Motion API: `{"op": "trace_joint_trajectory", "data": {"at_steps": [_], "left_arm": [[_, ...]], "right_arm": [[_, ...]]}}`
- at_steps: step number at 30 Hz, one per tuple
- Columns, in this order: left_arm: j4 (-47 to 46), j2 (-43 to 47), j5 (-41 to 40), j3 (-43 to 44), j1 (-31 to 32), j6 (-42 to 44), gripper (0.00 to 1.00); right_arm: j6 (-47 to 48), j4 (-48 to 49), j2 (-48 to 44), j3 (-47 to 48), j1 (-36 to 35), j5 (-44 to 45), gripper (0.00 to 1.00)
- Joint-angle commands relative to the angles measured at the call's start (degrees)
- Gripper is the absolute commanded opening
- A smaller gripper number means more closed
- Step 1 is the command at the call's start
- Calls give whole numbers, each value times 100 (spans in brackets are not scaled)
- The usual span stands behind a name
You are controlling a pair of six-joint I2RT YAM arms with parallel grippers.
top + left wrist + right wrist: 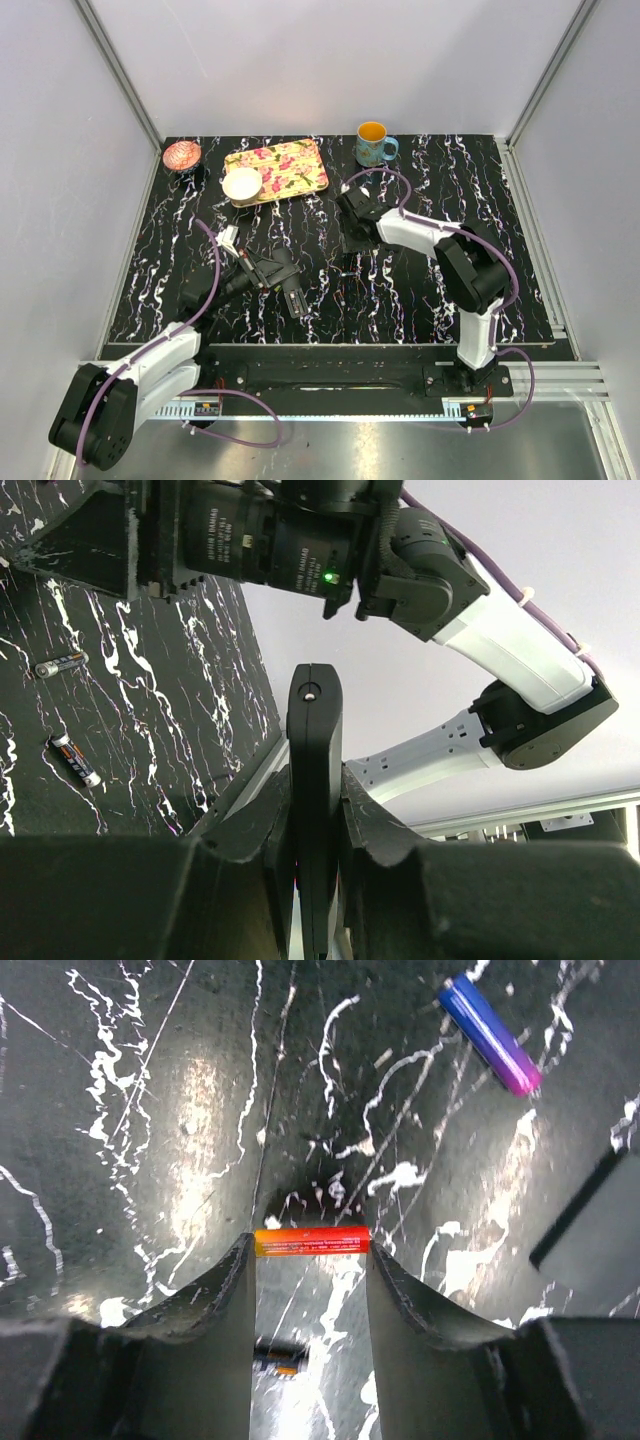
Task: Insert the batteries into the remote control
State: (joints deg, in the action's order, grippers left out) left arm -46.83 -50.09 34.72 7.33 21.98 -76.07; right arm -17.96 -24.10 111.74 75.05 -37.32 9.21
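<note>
My left gripper (272, 270) (316, 800) is shut on the remote control (314, 780), a slim black bar held edge-on above the table; it also shows in the top view (295, 298). My right gripper (355, 238) (310, 1252) holds the orange-red battery (312, 1241) end to end between its fingertips, close over the table. The purple-blue battery (490, 1035) lies on the table beyond it, at the upper right. Two dark batteries (60, 663) (75, 760) lie on the table in the left wrist view. No green battery shows.
A floral tray (295, 165) with a white bowl (242, 184) on its corner, a reddish bowl (181, 155) and a blue mug (375, 145) stand at the back. A flat black piece (590, 1245) lies right of my right gripper. A blurred battery (278, 1360) shows between the right fingers.
</note>
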Motion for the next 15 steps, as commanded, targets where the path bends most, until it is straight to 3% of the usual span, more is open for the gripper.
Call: {"op": "trace_joint_trajectory", "data": {"at_steps": [1,5,11,15], "left_arm": [[-292,78,-53,5,-27,93,0],[-283,139,-114,23,-36,66,0],[-81,385,-308,-56,-27,58,0],[-186,421,-352,-118,-27,22,0]], "right_arm": [[-1636,-217,-671,45,23,3,0],[-2930,-560,-777,264,40,158,0],[-5207,-2273,-329,792,242,881,0],[-6016,-2109,-346,319,620,468,0]]}}
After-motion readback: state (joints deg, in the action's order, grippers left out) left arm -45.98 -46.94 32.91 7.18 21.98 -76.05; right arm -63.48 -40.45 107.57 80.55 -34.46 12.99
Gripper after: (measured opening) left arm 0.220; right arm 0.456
